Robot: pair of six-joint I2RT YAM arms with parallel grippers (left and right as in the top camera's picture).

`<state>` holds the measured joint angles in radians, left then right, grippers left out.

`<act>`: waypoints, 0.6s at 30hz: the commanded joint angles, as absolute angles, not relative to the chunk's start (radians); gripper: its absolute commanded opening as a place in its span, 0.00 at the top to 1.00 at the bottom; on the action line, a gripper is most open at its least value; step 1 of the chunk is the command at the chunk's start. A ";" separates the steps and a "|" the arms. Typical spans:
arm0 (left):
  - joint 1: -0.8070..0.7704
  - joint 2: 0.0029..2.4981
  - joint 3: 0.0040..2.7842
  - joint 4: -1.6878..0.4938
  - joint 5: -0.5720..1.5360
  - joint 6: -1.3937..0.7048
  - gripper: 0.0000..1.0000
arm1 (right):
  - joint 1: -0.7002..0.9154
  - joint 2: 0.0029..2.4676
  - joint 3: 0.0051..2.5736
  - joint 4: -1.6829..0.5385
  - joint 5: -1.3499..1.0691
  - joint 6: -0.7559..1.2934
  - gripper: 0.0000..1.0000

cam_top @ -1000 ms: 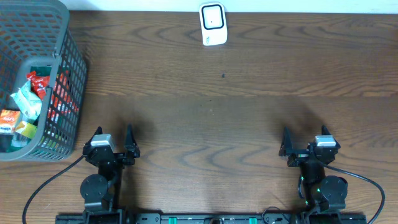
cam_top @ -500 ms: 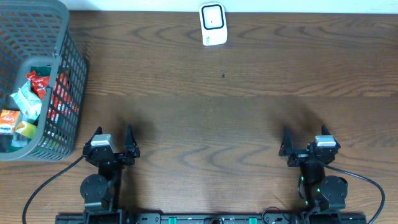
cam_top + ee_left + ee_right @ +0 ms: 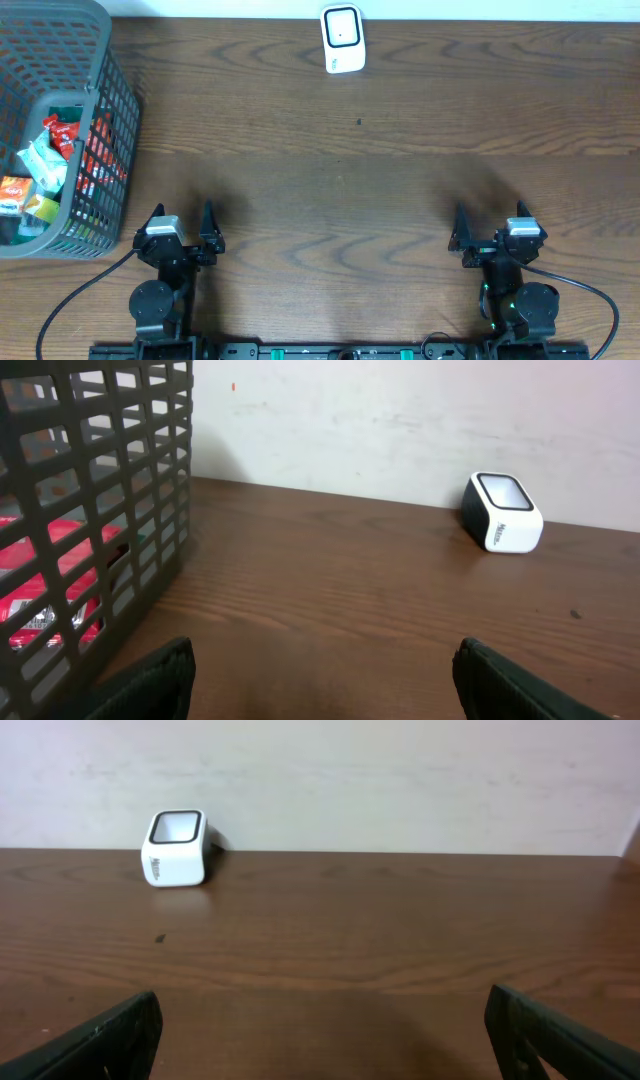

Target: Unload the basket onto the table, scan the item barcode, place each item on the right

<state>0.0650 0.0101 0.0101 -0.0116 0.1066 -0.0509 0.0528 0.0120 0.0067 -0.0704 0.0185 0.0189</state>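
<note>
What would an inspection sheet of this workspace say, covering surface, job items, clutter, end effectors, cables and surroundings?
Surface: brown wooden table, one small dark speck.
Job's things: white scanner at far edge; grey basket at left, holding packets.
Clutter: nothing seen.
End effectors: left end effector and right end effector open, empty.
Cables: left cable and right cable, black, loose on the table.
Surroundings: plain pale wall behind table.

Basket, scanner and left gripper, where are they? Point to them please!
basket (image 3: pixel 118 130), overhead view, on its side mesh wall.
scanner (image 3: pixel 342 40), overhead view, on its white top face.
left gripper (image 3: pixel 183 212), overhead view, midway between its open fingertips.
</note>
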 commanded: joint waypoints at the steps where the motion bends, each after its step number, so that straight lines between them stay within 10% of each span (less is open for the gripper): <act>1: 0.071 0.005 0.004 -0.058 0.149 -0.038 0.17 | 0.047 0.006 0.005 -0.074 0.017 0.021 0.01; 18: 0.071 0.005 0.004 -0.056 0.144 -0.038 0.17 | 0.047 0.006 0.005 -0.074 0.017 0.021 0.01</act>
